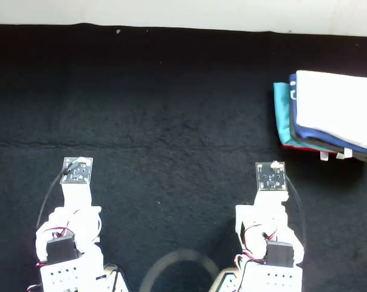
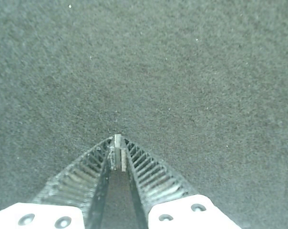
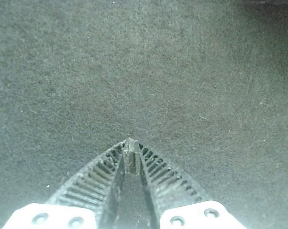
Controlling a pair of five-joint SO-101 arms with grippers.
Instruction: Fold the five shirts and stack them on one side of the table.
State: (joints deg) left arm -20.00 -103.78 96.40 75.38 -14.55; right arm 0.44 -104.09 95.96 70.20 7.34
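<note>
Shirts (image 1: pixel 335 108) partly out of frame

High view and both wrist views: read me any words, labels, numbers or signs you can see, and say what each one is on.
No text can be read in these pictures.
Stack of folded shirts: three small white tags at the edge toward the arms, too small to read.
Black table cover: no print.
Left gripper and right gripper: no markings visible.
</note>
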